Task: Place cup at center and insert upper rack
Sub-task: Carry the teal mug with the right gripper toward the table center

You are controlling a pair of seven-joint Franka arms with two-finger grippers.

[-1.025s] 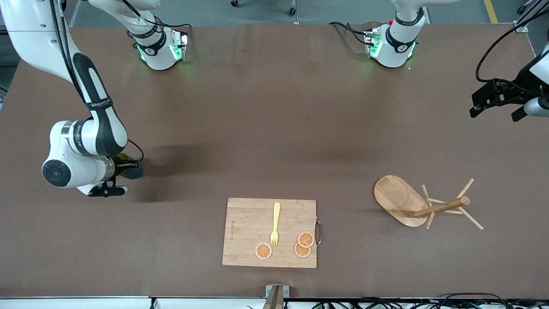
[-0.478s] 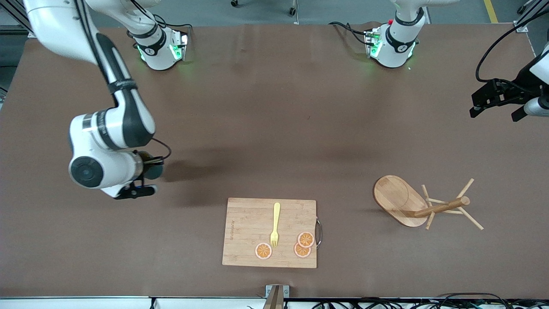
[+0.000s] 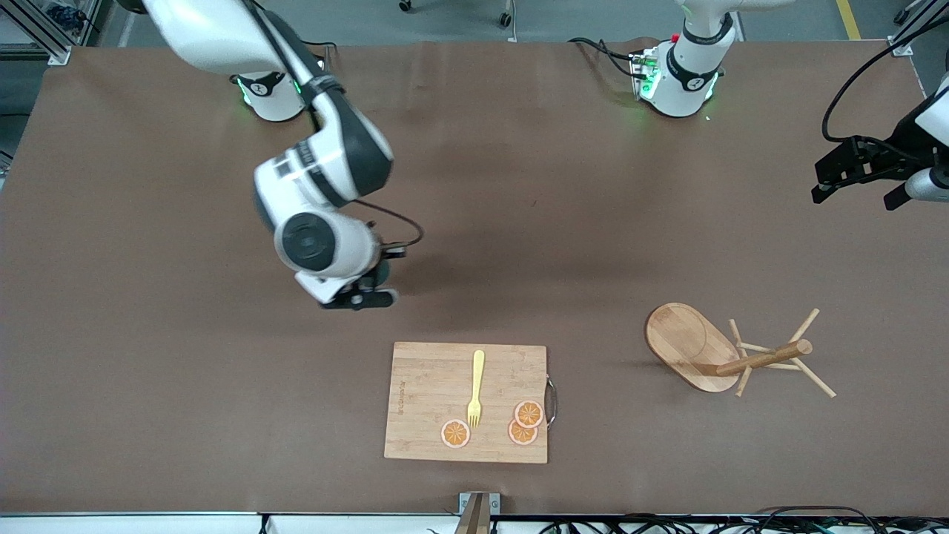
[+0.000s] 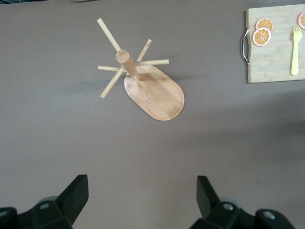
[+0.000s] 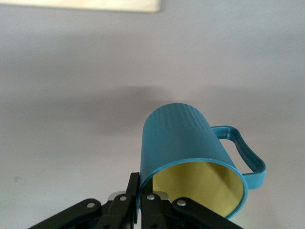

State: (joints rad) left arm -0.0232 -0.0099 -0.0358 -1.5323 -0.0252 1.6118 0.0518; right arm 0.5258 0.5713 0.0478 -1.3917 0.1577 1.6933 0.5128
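My right gripper is up over the table's middle, toward the right arm's end, shut on the rim of the cup. The cup is dark teal, ribbed, yellow inside, with its handle to one side; one finger is inside the rim, one outside. In the front view the cup is mostly hidden under the wrist. The upper rack, a light wooden mug tree, stands upright toward the left arm's end; it also shows in the left wrist view. My left gripper waits open in the air, with fingertips wide apart.
A bamboo cutting board lies near the front camera's edge, with a yellow fork and three orange slices on it. The board also shows in the left wrist view. The arm bases stand along the table's top edge.
My right arm has carried the cup from the right arm's end of the table toward the middle. The left arm and the rack have not moved.
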